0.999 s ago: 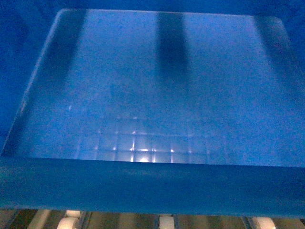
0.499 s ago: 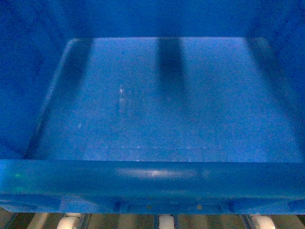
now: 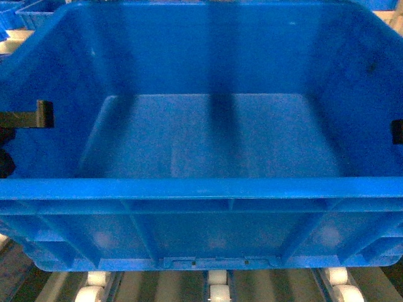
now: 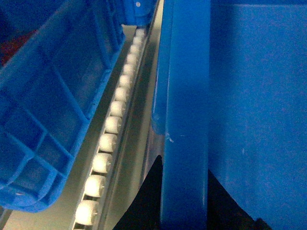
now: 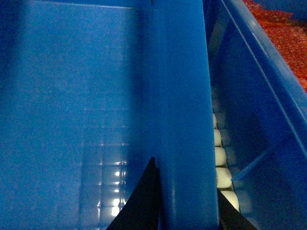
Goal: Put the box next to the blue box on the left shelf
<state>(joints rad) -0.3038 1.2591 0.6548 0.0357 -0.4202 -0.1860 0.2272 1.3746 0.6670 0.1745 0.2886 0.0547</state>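
The box (image 3: 214, 132), a large bright-blue crate with ribbed walls and a thick rim, fills the head view just above the left shelf's white rollers (image 3: 217, 284). My left gripper (image 4: 183, 166) is shut on the box's left rim (image 4: 184, 96), one black finger on each side of the wall. My right gripper (image 5: 185, 176) is shut on the right rim (image 5: 180, 96) the same way. A black left finger (image 3: 39, 114) and a right finger (image 3: 397, 131) show inside the box's side walls. Another blue box (image 4: 53, 96) stands close on the left, across a roller rail (image 4: 112, 122).
On the right side stands a blue crate (image 5: 259, 110) holding red material (image 5: 283, 33), with rollers (image 5: 220, 160) in the narrow gap beside my box. Small blue bins (image 3: 25, 12) sit at the far left back of the rack.
The box has moved away from the head camera and lower. Before, only its floor and near rim showed; now its whole near wall, both side walls and my fingers are in view.
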